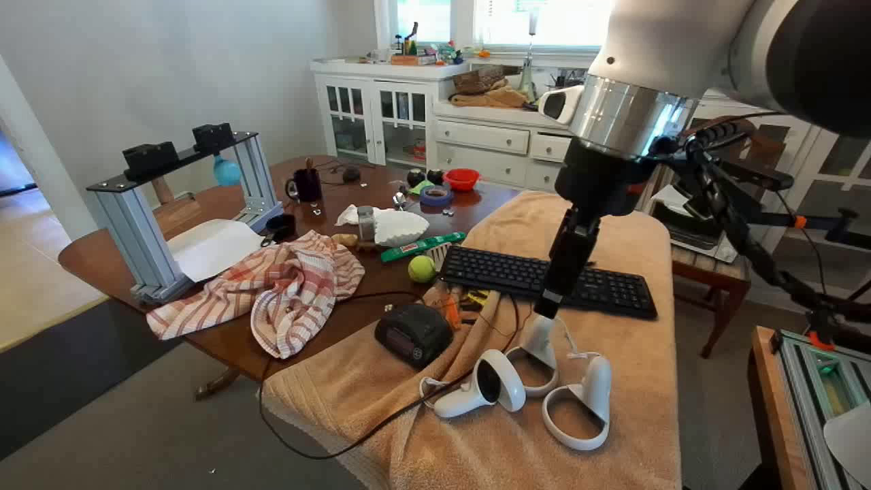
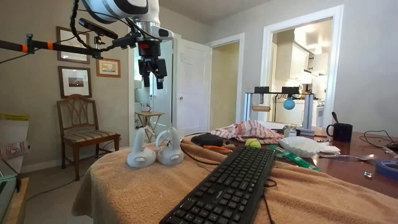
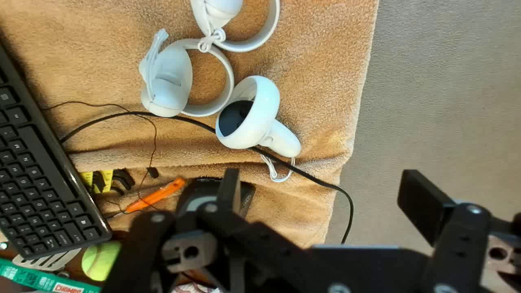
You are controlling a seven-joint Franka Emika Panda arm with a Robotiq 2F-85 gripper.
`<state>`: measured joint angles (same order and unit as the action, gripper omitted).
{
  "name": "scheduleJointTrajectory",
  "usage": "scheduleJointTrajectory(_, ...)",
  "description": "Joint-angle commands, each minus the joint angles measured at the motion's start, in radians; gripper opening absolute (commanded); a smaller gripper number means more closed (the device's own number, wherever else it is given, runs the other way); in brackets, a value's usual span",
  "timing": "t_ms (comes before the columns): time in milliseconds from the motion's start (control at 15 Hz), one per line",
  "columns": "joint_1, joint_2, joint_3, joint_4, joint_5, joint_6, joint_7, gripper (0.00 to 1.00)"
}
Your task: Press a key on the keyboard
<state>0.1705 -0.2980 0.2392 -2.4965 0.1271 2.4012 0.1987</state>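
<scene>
A white robot arm leans in from the upper right, its black fingers pointing down in front of, and partly hiding, a long black keyboard. The keyboard lies on a tan towel draped over a dark wooden table. Nearer the viewer are three white ring-shaped controllers and, to their left, a black boxy device. A yellow-green tennis ball sits just beside the keyboard's left end. Further left, a red-and-white striped cloth is crumpled beside a metal frame. Toward the back are a dark mug, a roll of blue tape and a red bowl.
</scene>
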Motion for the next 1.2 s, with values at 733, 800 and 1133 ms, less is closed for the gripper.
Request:
scheduleJointTrajectory(733, -0.089, 0.052, -0.057, 0.062, -0.032, 0.003, 0.138, 1.00)
scheduleJointTrajectory(800, -0.109, 0.064, -0.067, 0.074, -0.043, 0.002, 0.160, 1.00)
scheduleJointTrajectory(1133, -0.199, 0.159, -0.122, 0.132, -0.069, 0.013, 0.298, 0.66)
